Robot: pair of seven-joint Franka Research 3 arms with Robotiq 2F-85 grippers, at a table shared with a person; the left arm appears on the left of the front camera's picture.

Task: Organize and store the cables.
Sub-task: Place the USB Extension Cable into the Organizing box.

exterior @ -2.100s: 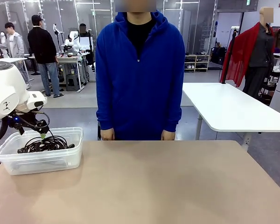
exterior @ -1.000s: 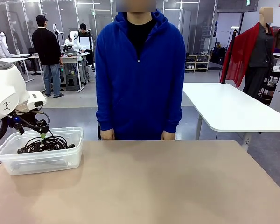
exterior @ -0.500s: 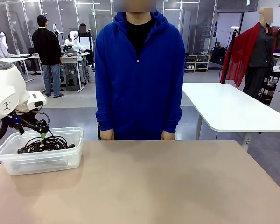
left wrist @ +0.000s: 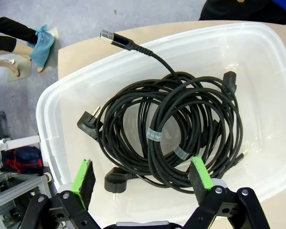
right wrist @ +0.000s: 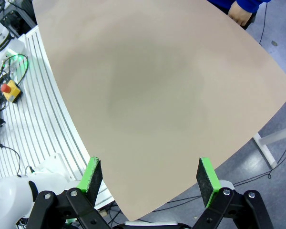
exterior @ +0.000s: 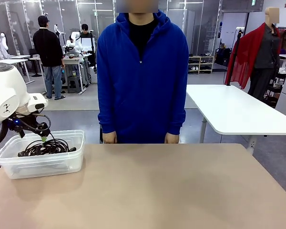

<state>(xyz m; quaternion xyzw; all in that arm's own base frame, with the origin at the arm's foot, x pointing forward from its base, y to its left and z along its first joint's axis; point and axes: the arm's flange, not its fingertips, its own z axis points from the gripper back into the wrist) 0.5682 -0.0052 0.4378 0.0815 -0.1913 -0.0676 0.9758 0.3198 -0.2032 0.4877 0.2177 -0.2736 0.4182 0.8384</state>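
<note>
Though the last two seconds pass, nothing on the table has shifted: the left gripper [exterior: 42, 138] still hangs over the bin [exterior: 62, 167], its jaws wide and holding nothing. The cables [left wrist: 181, 129] lie coiled together in the bin at about nine o'clock on the table [exterior: 171, 191], one plug [left wrist: 107, 36] poking over the rim at twelve o'clock in the left wrist view. The right gripper [right wrist: 150, 179] is likewise wide and empty above bare tabletop. The person's hands [exterior: 109, 138] rest at the far edge. With every cord in sight binned, the job looks finished.
</note>
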